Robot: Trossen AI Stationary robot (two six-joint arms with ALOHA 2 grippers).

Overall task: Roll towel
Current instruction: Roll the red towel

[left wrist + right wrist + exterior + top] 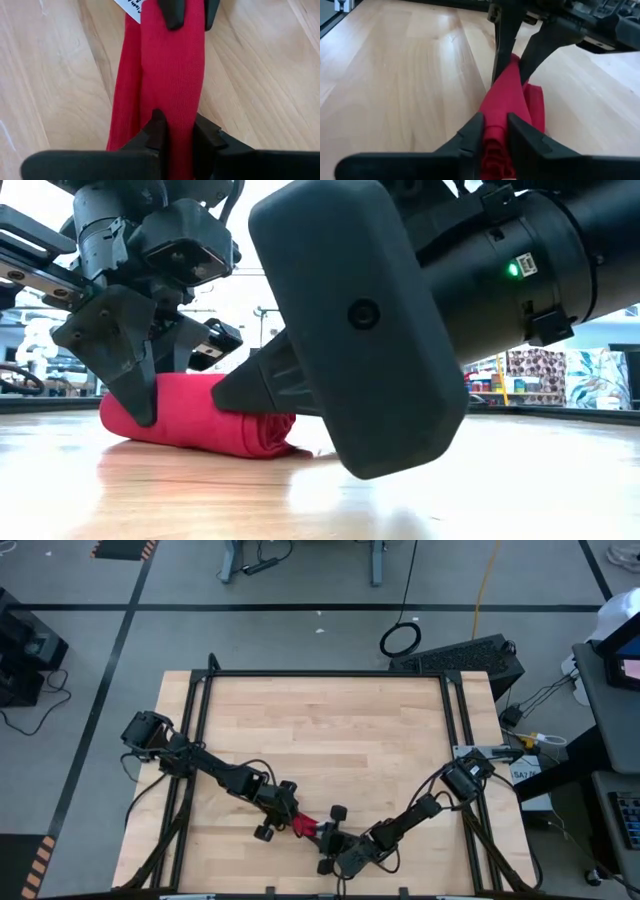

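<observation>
The red towel (305,826) lies as a narrow, rolled-up bundle on the wooden table close to its near edge; a white tag (131,7) shows at one end. In the low view the towel (200,420) rests on the wood along its underside. My left gripper (177,140) is shut on the bundle's left end. My right gripper (495,137) is shut on the opposite end. Each wrist view shows the other gripper's fingers (172,12) (502,45) at the far end of the bundle. My left gripper pinches the bundle's left end (175,117) between its two fingers, slanting down from the table's left and lying across the roll. That end stays low on the table, several layers thick. My right gripper pinches the bundle's right end (495,122) between its two fingers, coming in low from the table's near right. The cloth bunches in folds between the fingers (470,135). The bundle runs straight from this end to the other gripper and lies on the table.
Bare wood (330,730) stretches toward the far edge. Black frame rails (200,710) (455,710) run along the table's left and right sides. The near edge lies just behind both grippers. Cables trail along both arms.
</observation>
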